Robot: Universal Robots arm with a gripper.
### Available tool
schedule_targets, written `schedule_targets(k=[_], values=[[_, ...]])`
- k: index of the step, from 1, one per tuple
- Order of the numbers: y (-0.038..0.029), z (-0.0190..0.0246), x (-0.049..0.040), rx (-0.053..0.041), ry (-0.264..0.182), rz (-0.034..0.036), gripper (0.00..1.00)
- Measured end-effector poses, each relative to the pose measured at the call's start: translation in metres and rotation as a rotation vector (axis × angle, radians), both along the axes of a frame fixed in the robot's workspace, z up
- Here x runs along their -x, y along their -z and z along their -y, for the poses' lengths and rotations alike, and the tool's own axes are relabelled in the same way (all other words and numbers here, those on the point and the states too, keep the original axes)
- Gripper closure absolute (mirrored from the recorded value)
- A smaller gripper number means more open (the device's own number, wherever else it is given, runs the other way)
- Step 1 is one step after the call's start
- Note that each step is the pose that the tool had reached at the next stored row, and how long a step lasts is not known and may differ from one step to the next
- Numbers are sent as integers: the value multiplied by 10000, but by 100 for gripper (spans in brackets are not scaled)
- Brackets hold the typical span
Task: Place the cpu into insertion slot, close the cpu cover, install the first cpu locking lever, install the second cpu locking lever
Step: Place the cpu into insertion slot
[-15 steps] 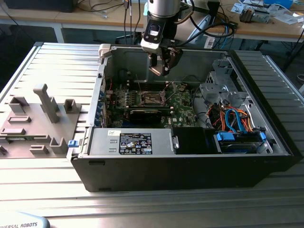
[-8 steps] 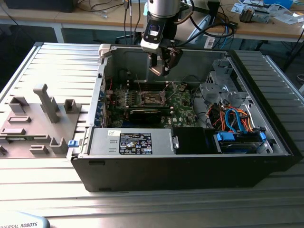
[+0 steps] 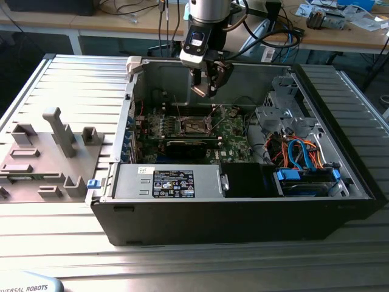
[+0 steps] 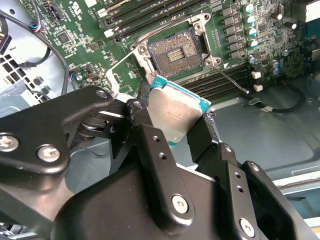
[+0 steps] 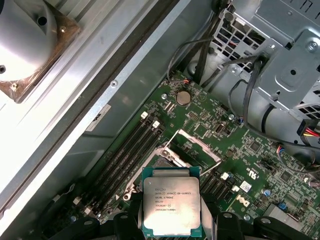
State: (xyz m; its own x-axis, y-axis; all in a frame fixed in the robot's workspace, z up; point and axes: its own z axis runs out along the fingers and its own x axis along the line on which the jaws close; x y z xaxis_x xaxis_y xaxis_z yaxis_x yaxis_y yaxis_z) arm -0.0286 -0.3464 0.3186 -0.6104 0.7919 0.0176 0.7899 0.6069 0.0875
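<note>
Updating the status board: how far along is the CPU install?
Done: nothing seated. In hand: the gripper clamps the chip above the board. Left: socket bare, cover raised, a lever swung free.
</note>
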Motion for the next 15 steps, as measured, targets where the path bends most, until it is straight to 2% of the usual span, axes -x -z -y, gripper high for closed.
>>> schedule_targets(k=[15], values=[[7, 0, 0, 0, 117, 0, 46]])
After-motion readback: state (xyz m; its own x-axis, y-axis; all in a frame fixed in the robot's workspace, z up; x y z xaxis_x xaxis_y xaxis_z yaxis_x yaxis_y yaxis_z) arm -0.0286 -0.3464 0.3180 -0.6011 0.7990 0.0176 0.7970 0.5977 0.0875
